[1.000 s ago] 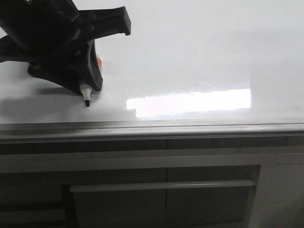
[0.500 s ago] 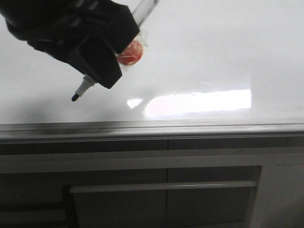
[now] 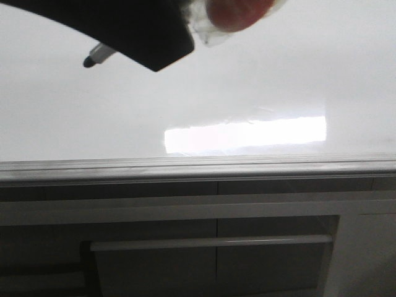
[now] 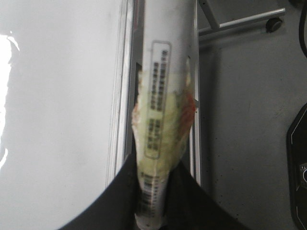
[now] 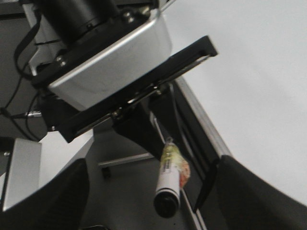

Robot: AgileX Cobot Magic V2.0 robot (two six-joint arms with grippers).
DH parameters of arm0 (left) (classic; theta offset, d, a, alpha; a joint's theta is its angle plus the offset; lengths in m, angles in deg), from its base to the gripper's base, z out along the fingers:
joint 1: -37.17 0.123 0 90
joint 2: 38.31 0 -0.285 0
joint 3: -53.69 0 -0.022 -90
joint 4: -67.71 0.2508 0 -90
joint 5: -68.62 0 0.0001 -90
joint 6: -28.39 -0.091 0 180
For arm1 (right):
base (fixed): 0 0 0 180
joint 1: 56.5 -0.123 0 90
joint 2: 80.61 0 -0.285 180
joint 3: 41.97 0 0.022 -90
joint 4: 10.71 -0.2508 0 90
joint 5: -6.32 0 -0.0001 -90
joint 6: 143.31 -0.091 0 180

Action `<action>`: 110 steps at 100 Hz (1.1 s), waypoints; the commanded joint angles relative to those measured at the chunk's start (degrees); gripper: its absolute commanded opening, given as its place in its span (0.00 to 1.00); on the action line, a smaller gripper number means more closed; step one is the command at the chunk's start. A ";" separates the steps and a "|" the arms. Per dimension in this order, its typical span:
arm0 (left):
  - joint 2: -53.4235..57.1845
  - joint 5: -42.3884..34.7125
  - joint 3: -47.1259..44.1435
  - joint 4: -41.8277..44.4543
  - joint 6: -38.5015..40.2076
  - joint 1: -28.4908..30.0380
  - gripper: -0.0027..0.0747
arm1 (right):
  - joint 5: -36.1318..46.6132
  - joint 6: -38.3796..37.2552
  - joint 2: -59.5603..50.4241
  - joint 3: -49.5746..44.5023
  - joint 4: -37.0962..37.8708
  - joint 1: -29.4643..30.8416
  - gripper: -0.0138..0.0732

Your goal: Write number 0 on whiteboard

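The whiteboard (image 3: 297, 68) fills the upper front view, glossy white, with a grey edge rail (image 3: 198, 166). No number 0 shows on the part of the board in view. My left gripper (image 3: 148, 34) hangs at the top left, shut on a white marker (image 3: 102, 53) whose black tip (image 3: 88, 62) points left, clear of the board. In the left wrist view the black fingers (image 4: 120, 191) clamp the taped, labelled marker (image 4: 160, 110) beside the whiteboard (image 4: 57, 105). My right gripper (image 5: 152, 182) stands wide open with nothing in it, looking at the marker (image 5: 168, 184) from behind.
A bright rectangular glare patch (image 3: 244, 135) lies on the board near its rail. Below the rail shows the grey floor behind the board stand's frame with a metal bar. Grey floor (image 4: 249, 120) and a castor leg (image 4: 273, 23) lie beyond the board's edge.
The left gripper has risen and swung with the marker; the tip moved from just above the board near the rail to high up at the left, now pointing sideways.
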 commanded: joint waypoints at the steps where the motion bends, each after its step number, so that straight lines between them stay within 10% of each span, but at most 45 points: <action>1: 1.37 -2.80 1.56 2.05 -0.11 -1.24 0.01 | 1.50 1.98 2.09 1.97 -3.13 -3.19 0.71; 40: 1.37 -2.68 1.56 1.95 -0.11 -1.51 0.01 | 8.68 2.49 9.97 1.97 -0.59 -9.82 0.69; 110: 1.37 -4.19 1.56 1.64 -0.11 -1.51 0.01 | 9.32 2.49 12.16 1.97 0.78 -9.82 0.10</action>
